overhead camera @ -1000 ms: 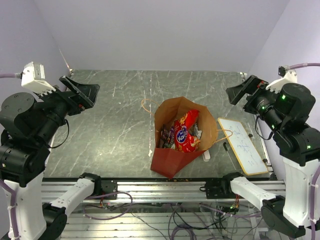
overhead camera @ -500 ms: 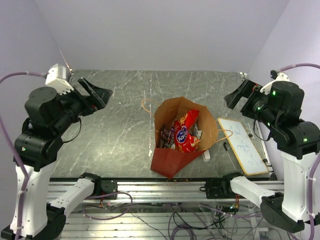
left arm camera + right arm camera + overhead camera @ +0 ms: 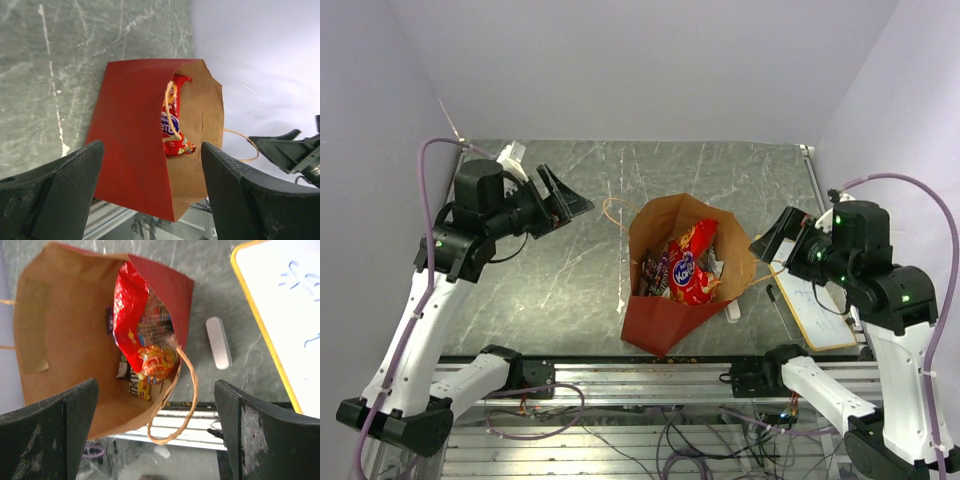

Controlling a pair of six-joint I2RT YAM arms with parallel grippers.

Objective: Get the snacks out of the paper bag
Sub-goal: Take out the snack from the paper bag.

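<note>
The paper bag [image 3: 665,322] stands open in the middle of the table [image 3: 550,280], snacks inside. The red chip bag [image 3: 690,265] carries a blue oval logo with white lettering too small to read. A dark pack [image 3: 132,385] under it shows what looks like a lowercase "m". Left gripper [image 3: 150,150] and right gripper [image 3: 156,390] hang on either side of the bag, jaws spread wide, holding nothing. An eraser [image 3: 218,342] lies between the bag and a whiteboard [image 3: 285,305] with illegible blue scribbles.

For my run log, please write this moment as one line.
left pincer: open, empty | right pincer: open, empty | paper bag: mouth open | snacks: inside the bag
</note>
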